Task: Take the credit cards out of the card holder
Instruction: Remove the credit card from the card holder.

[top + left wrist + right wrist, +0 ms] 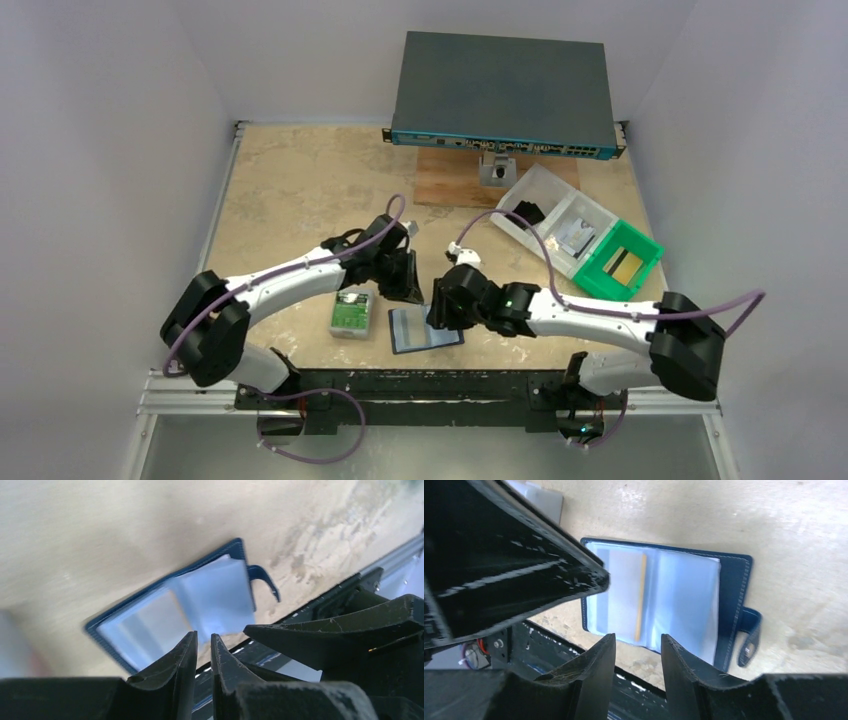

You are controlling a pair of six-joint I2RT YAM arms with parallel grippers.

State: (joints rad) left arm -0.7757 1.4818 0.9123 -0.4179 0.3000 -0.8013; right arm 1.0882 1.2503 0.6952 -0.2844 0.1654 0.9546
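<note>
The card holder [424, 329] lies open and flat near the table's front edge, its light-blue sleeves facing up. It also shows in the left wrist view [185, 605] and the right wrist view [674, 597]. Its snap tab [749, 636] sticks out to one side. A thin tan card edge [640, 597] shows along the middle fold. My left gripper [408, 285] [204, 636] hovers just behind the holder, its jaws almost together and empty. My right gripper [440, 315] [638, 637] hangs over the holder's right edge, partly open and empty.
A grey case with a green label [352, 312] lies left of the holder. A green bin [640, 275] at the right holds a tan-gold card [622, 263]. Beside it is a clear tray [540, 190]. A network switch [500, 90] sits on a wooden block [450, 180] at the back.
</note>
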